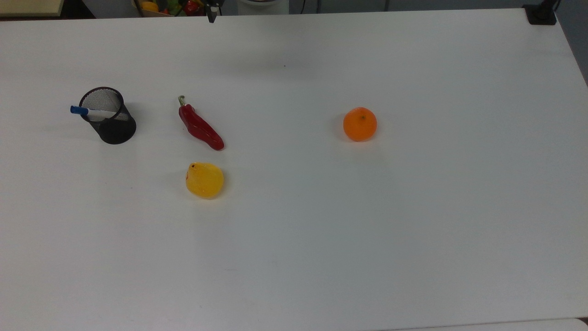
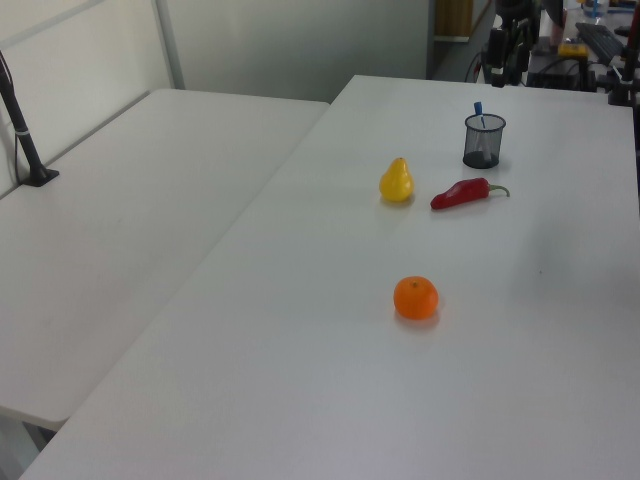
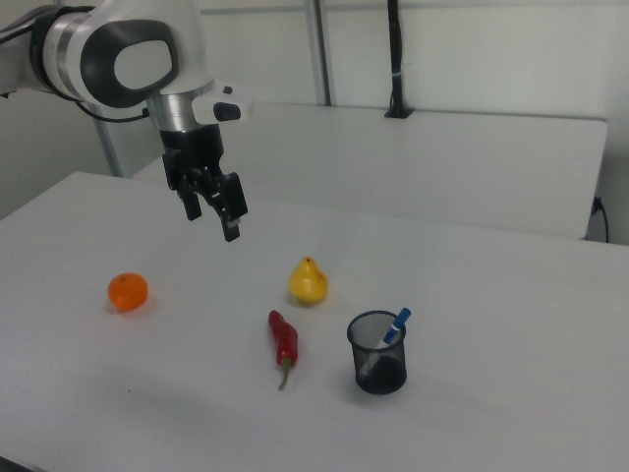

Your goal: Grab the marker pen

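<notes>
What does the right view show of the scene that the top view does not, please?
The right view shows the arm's white links and the whole tool hanging in the air above the table, with a second table and a black post behind. The top view shows a box of colourful items beyond the table's far edge and a black clamp at its corner. Both show the marker pen, blue cap up, leaning in the black mesh cup, plus the red chilli, yellow pear and orange.

Marker pen (image 1: 92, 111) stands in cup (image 1: 110, 117) beside chilli (image 1: 200, 129).
</notes>
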### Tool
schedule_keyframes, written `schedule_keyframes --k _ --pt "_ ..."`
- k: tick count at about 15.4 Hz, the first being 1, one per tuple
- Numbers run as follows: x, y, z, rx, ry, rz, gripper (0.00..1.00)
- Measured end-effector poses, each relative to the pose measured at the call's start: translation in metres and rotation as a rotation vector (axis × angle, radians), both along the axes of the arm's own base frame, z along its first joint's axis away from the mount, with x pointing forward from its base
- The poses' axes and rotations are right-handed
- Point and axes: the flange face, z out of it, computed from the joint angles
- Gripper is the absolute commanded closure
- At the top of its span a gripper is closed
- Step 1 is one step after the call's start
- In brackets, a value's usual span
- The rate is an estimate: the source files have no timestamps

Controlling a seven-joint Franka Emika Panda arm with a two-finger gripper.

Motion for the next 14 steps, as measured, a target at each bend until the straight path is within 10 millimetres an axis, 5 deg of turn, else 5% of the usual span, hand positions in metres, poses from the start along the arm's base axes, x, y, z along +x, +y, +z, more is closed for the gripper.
schedule_keyframes --k 8,14 --pt "0.001 -0.013 -0.003 -0.001 0.005 -0.023 0.0" --pt "0.001 -0.028 0.014 -0.005 -0.029 -0.048 0.0"
